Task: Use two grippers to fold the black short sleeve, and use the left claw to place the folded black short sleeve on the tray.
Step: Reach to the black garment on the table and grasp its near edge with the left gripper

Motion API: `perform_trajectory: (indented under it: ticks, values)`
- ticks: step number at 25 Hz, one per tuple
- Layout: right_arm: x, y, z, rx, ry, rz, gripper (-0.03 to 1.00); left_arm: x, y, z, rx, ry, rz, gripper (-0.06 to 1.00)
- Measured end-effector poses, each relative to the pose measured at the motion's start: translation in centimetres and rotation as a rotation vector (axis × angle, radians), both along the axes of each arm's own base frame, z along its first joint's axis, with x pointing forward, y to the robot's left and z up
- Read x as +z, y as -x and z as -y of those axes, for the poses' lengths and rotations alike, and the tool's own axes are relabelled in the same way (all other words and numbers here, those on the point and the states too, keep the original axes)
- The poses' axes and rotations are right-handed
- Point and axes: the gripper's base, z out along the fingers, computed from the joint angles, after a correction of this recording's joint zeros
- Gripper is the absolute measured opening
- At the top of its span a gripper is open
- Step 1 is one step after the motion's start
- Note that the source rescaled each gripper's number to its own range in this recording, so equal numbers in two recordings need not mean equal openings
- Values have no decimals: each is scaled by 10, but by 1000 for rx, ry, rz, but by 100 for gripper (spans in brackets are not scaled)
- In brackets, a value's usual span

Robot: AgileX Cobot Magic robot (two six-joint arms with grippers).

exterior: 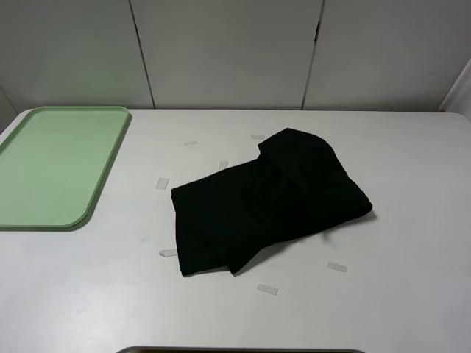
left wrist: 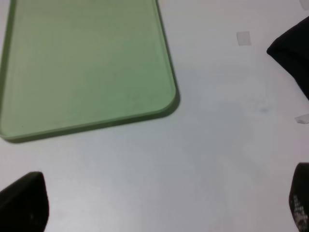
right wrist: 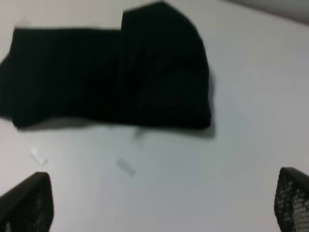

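Note:
The black short sleeve (exterior: 265,202) lies loosely folded in a rumpled heap at the middle of the white table; no white letters show. The pale green tray (exterior: 51,165) sits at the far left and holds nothing. Neither arm shows in the exterior high view. In the left wrist view the left gripper (left wrist: 161,203) is open and holds nothing, its fingertips (left wrist: 24,200) wide apart over bare table near the tray's corner (left wrist: 91,72), with an edge of the shirt (left wrist: 294,53) to one side. The right gripper (right wrist: 159,203) is open and holds nothing, a short way from the shirt (right wrist: 120,72).
Several small clear tape strips lie on the table around the shirt, such as one (exterior: 162,183) on its left and one (exterior: 267,290) in front. A white panelled wall (exterior: 228,51) stands behind the table. The table's front edge (exterior: 243,350) is at the bottom.

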Motion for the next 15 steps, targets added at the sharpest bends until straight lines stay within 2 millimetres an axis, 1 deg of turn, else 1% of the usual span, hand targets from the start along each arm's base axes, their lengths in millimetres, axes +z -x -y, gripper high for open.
perform_trajectory:
  ticks: [6, 15]
  values:
    - [-2, -8, -3, -2, -22, 55, 100, 0, 0, 0, 0, 0, 0, 100]
    - [-2, -8, -3, -2, -25, 61, 100, 0, 0, 0, 0, 0, 0, 100]
